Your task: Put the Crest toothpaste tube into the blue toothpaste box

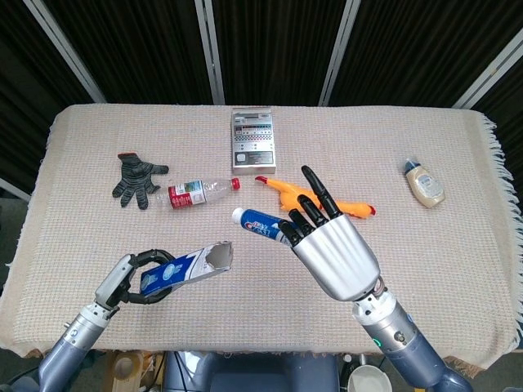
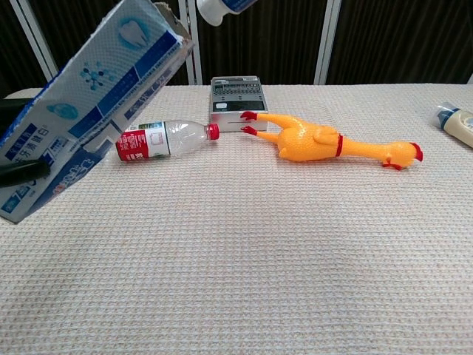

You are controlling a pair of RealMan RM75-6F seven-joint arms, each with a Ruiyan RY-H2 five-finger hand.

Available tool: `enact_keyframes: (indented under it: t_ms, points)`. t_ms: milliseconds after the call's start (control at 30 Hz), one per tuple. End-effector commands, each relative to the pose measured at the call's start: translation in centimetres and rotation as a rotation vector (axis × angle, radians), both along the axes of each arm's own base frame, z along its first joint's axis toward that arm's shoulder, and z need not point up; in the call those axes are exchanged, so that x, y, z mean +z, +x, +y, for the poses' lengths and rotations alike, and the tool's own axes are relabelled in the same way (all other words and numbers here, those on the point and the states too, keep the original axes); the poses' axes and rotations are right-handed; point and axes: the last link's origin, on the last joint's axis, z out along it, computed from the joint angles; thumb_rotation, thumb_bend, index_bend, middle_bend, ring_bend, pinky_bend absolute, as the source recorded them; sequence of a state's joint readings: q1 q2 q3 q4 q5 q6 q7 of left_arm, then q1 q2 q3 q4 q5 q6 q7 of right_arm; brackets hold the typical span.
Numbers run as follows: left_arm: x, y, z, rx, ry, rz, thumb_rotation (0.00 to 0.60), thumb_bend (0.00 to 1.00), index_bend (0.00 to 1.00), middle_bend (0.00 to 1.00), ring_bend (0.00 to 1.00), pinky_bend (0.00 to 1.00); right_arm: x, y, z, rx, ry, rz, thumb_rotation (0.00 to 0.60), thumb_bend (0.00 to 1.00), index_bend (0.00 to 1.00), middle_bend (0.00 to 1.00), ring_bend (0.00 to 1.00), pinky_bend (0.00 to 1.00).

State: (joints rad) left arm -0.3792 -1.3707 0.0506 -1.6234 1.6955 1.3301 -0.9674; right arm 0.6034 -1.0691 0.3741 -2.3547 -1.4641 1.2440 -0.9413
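- The blue toothpaste box [image 1: 186,269], its torn open end empty and tilted upward, sits in the grasp of the left hand [image 1: 129,279].
- The Crest toothpaste tube [image 1: 261,226], held by the right hand [image 1: 331,249], hangs just right of the box mouth, cap toward it.
- Beyond the box lie a water bottle [image 1: 200,192] and rubber chicken [image 1: 315,198].
- In the chest view only the tube's cap and a bit of its blue body show.

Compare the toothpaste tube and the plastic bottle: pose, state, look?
The toothpaste tube is held in the air by the right hand; the plastic bottle lies loose on the tablecloth. The tube is blue and white and opaque; the bottle is clear with a red label. Both are capped, the tube's white and the bottle's red.
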Motion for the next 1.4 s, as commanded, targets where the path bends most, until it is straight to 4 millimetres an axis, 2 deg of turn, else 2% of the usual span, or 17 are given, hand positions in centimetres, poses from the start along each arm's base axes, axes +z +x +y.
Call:
enact_keyframes:
  t_ms: [33, 367, 900, 1400]
  points:
    - [0.0, -0.1, -0.1, -0.005, -0.001, 0.003, 0.600, 0.38, 0.54, 0.45, 0.31, 0.37, 0.6, 0.2, -0.1, 0.015, -0.016, 0.012, 0.600, 0.39, 0.65, 0.61, 0.37, 0.02]
    - [0.8, -0.4, 0.0, -0.010, 0.018, 0.048, 0.600, 0.38, 0.55, 0.44, 0.30, 0.37, 2.2, -0.4, -0.2, 0.023, -0.005, 0.011, 0.600, 0.40, 0.65, 0.61, 0.37, 0.02]
    - [1.9, 0.2, 0.0, -0.023, 0.036, 0.100, 0.600, 0.38, 0.55, 0.44, 0.30, 0.37, 2.9, -1.9, 1.8, 0.097, -0.031, 0.162, 0.600, 0.41, 0.65, 0.61, 0.37, 0.02]
    - [2.5, -1.7, 1.0, 0.034, 0.048, 0.174, 0.600, 0.38, 0.56, 0.44, 0.30, 0.37, 3.3, -2.8, 2.1, 0.068, -0.014, 0.155, 0.600, 0.41, 0.65, 0.61, 0.38, 0.02]
